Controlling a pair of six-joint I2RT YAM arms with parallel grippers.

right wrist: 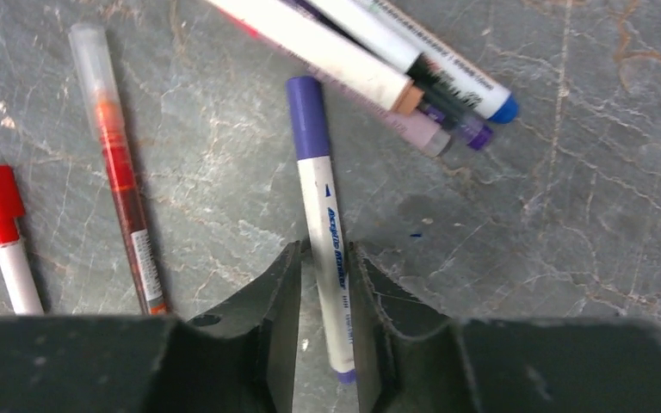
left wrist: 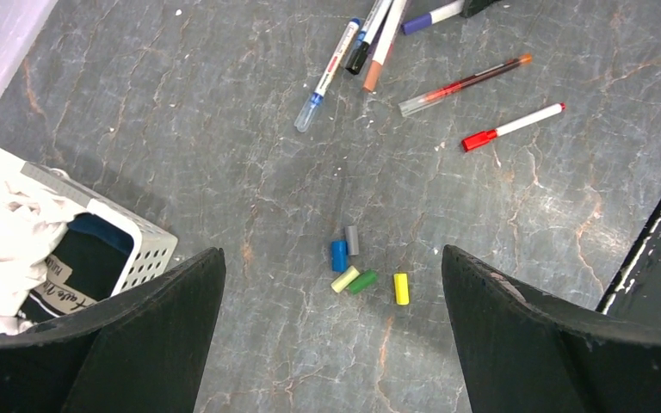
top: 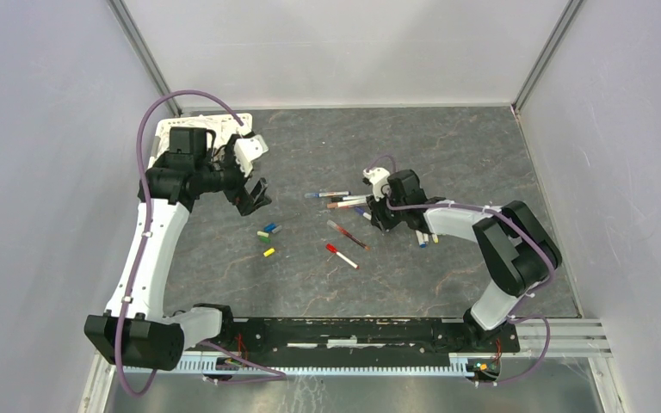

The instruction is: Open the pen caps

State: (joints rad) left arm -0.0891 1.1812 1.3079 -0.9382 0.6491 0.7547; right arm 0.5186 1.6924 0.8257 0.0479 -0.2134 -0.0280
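Observation:
Several loose pen caps lie in a cluster in the left wrist view: blue point(left wrist: 338, 255), grey point(left wrist: 352, 240), pale yellow point(left wrist: 345, 279), green point(left wrist: 362, 282) and yellow point(left wrist: 401, 288). They also show in the top view point(top: 268, 231). My left gripper point(left wrist: 333, 252) hangs open and empty above them, also seen in the top view point(top: 254, 194). My right gripper point(right wrist: 323, 249) is low at the table point(top: 377, 213), closing on the white barrel of a pen point(right wrist: 320, 206) with its purple cap point(right wrist: 306, 116) on. More pens lie in a pile point(right wrist: 396, 69) just beyond.
A red-capped pen point(top: 342, 255) and a clear red-ink pen point(top: 347, 234) lie mid-table. More pens point(top: 422, 238) lie by the right forearm. A white basket of cloths point(top: 191, 129) stands at the back left; its wall point(left wrist: 151, 245) is near my left finger.

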